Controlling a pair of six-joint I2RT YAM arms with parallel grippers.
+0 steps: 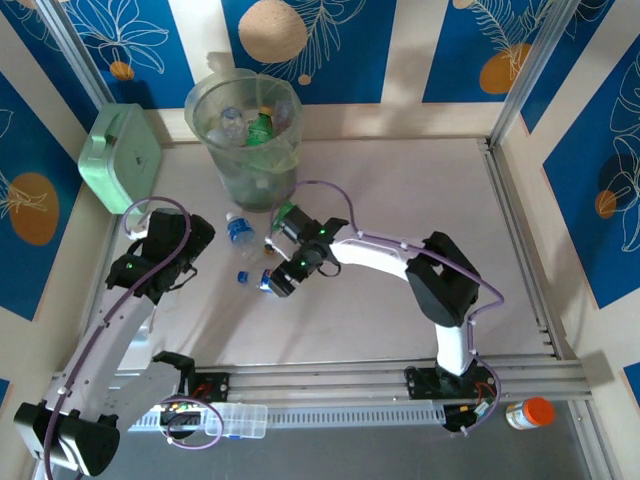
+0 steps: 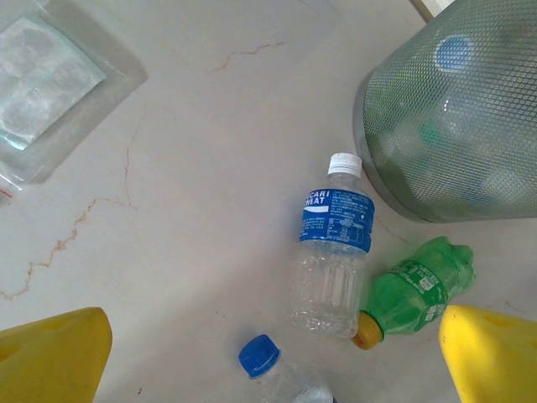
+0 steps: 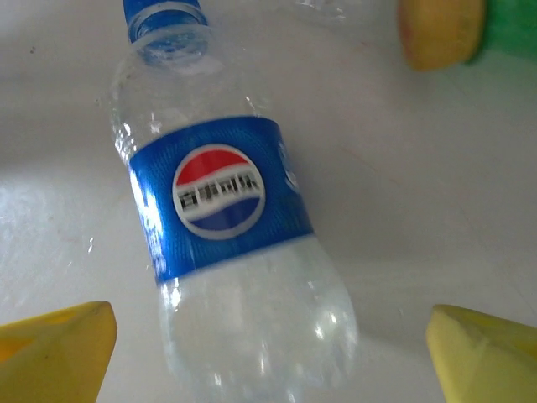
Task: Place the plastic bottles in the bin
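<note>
Your left arm is stretching toward the bin (image 1: 245,140), its left gripper (image 1: 203,238) hanging spread and empty near a white-capped bottle (image 1: 238,232). Your right arm is bending leftward, the right gripper (image 1: 272,283) hovering released astride a blue-capped bottle (image 3: 235,252) on the table (image 1: 400,200).

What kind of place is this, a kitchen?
Probably a robot lab bench, not a kitchen: left arm and right arm bolted to a metal rail, printed blue walls around the table.

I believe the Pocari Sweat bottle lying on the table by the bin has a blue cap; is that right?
Not quite: the Pocari Sweat bottle lying on the table by the bin has a white cap, not a blue one, as the left wrist view shows.
</note>
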